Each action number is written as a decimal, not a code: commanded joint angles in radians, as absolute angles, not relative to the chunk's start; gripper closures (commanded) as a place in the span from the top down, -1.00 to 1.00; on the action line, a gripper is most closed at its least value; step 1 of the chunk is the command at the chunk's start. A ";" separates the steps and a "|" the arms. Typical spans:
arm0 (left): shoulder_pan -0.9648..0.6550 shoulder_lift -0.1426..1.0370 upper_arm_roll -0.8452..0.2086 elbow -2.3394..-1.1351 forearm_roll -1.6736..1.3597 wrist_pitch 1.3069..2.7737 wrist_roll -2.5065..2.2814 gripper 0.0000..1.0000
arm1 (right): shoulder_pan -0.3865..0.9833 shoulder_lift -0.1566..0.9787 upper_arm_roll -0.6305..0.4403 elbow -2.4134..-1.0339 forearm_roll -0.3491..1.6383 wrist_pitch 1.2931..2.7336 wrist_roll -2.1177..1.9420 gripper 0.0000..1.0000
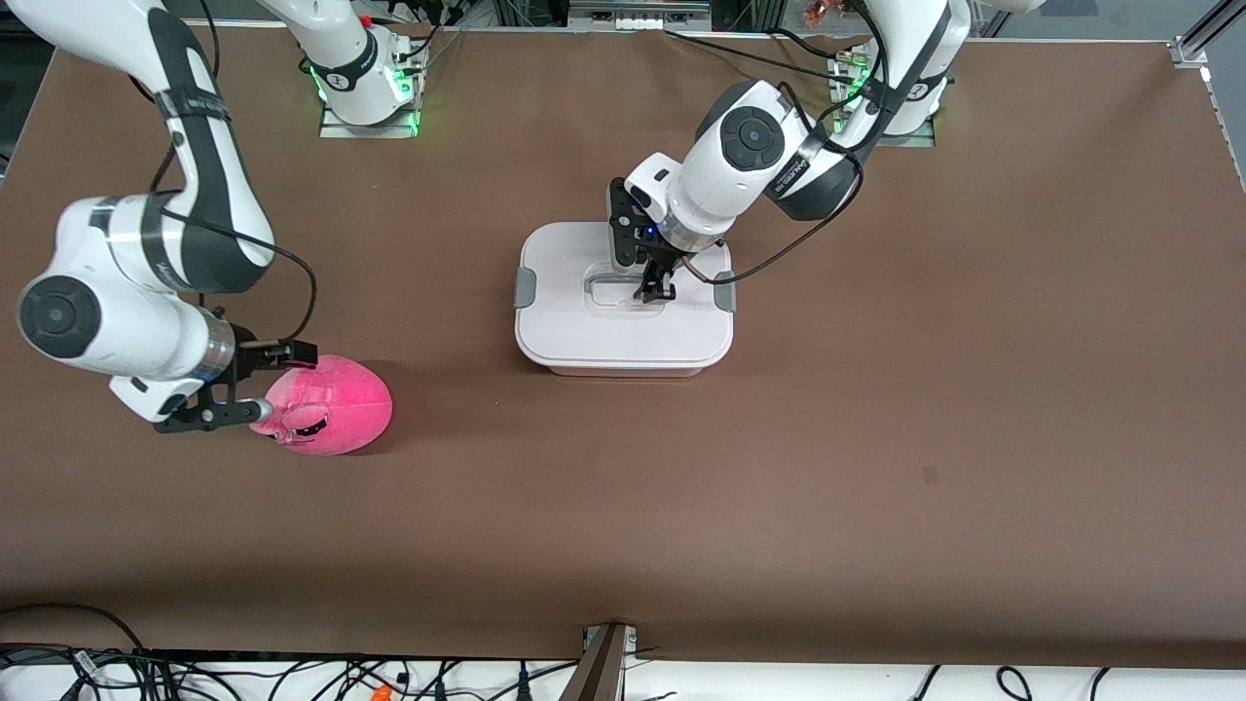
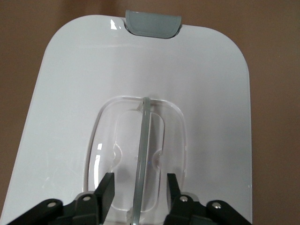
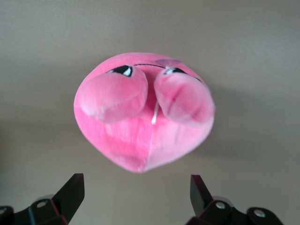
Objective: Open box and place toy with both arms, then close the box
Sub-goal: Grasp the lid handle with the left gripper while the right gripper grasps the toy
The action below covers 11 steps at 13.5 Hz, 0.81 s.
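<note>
White lid (image 1: 623,312) is on the box (image 1: 623,362) and both grey clips look seated, so nothing of the task is done yet as far as I can tell: box needs opening, toy goes in, lid goes back on. Left gripper (image 2: 139,190) is down in the lid's recessed clear handle (image 2: 145,154), fingers part-open on either side of the thin handle bar, not yet pinching it. The bar runs straight out ahead between the fingers, and one grey clip (image 2: 152,23) sits at the lid edge dead ahead of it. Right gripper (image 3: 136,190) is wide open and holding nothing, well above the table with the pink plush toy (image 3: 143,110) just ahead of its fingertips; in the front view the fingers reach the toy's edge, not clamped. Brown matte table (image 1: 876,438) covering, otherwise bare, well lit. Cables and a metal frame run along the edge nearest the front camera, arm bases bolted along the other edge.
</note>
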<state>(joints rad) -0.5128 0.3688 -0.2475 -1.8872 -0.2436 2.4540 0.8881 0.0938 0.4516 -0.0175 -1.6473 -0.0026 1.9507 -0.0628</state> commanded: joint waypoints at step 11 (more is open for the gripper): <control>-0.456 0.307 -0.245 -1.771 -0.275 2.199 0.902 -1.00 | 0.078 0.554 -0.012 -1.651 0.026 2.085 -0.121 -1.00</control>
<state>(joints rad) -0.4829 0.3363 -0.2451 -1.8390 -0.2437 2.3396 0.8905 0.0907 0.5492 -0.0164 -1.6486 0.0035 2.0913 -0.0920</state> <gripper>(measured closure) 0.930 0.515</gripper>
